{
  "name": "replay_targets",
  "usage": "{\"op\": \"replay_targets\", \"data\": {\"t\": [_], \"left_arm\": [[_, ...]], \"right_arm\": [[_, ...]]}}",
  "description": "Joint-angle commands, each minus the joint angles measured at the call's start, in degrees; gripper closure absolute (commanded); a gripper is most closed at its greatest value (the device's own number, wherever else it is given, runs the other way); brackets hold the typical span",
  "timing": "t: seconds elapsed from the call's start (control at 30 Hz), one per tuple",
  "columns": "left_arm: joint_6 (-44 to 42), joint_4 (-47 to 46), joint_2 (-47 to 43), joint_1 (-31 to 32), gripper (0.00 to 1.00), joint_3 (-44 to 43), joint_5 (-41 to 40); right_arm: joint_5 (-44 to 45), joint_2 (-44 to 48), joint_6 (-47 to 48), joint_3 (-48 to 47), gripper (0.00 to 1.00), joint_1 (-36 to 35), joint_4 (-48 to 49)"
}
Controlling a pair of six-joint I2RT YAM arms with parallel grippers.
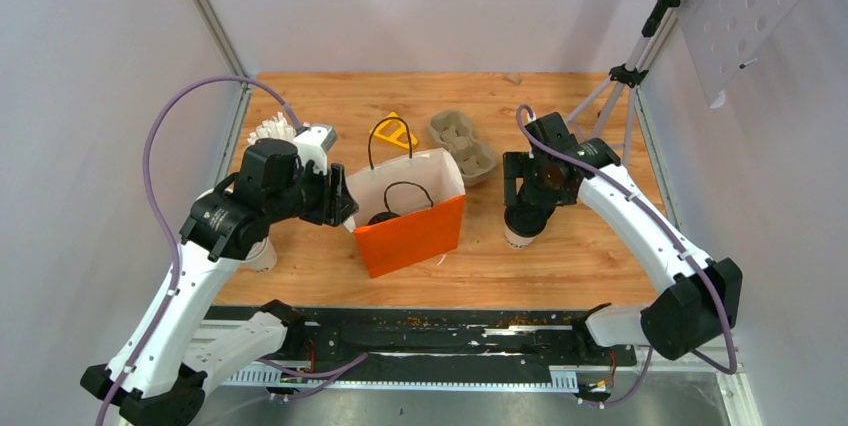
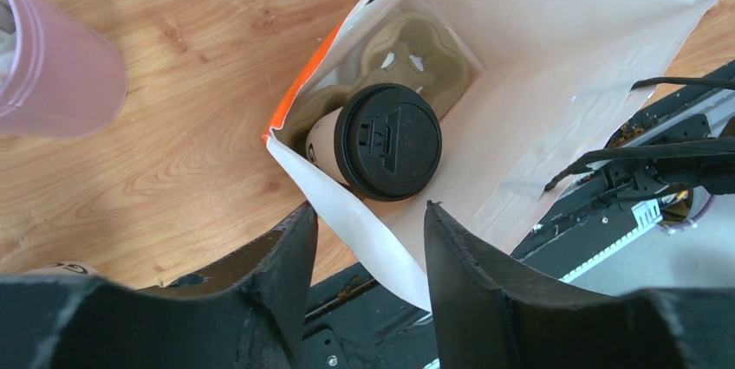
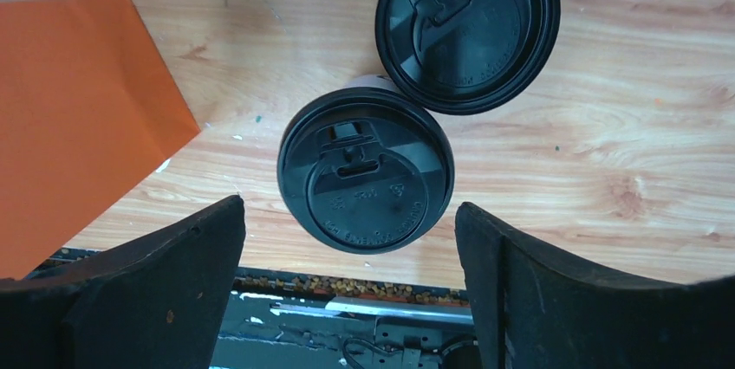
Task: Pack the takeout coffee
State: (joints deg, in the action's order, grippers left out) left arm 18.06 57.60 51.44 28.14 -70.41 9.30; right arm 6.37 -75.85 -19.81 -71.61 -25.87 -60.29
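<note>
One white cup with a black lid (image 2: 386, 139) stands inside the orange paper bag (image 1: 410, 221), in a pulp carrier (image 2: 407, 53) at the bag's bottom. My left gripper (image 2: 368, 222) is open, its fingers either side of the bag's white near-left rim (image 2: 347, 204); it shows at the bag's left edge in the top view (image 1: 340, 201). Two more black-lidded cups (image 3: 366, 170) (image 3: 468, 27) stand close together on the table right of the bag (image 3: 78, 118). My right gripper (image 3: 348, 206) is open above the nearer cup, holding nothing; it also shows in the top view (image 1: 525, 211).
A second pulp carrier (image 1: 462, 143) and a yellow triangular object (image 1: 397, 132) lie behind the bag. A pink tumbler (image 2: 52, 66) with white contents stands at the back left. A pale cup (image 1: 262, 258) stands under my left arm. A tripod (image 1: 625, 76) stands at the back right.
</note>
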Motion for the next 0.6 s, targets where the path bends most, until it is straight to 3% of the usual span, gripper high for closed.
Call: {"op": "replay_targets", "data": {"t": [0.0, 0.37, 0.57], "left_arm": [[-0.9, 0.9, -0.6, 0.1, 0.42, -2.3, -1.7], [-1.3, 1.5, -0.7, 0.1, 0.4, -2.6, -2.6], [-1.3, 1.3, -0.7, 0.1, 0.4, -2.8, -2.7]], "right_arm": [[-4.6, -2.3, 2.6, -1.3, 0.09, 2.2, -2.9], [-6.9, -4.6, 5.0, -0.3, 0.18, 3.6, -2.4], [-8.3, -6.1, 5.7, -0.3, 0.19, 4.1, -3.2]]}}
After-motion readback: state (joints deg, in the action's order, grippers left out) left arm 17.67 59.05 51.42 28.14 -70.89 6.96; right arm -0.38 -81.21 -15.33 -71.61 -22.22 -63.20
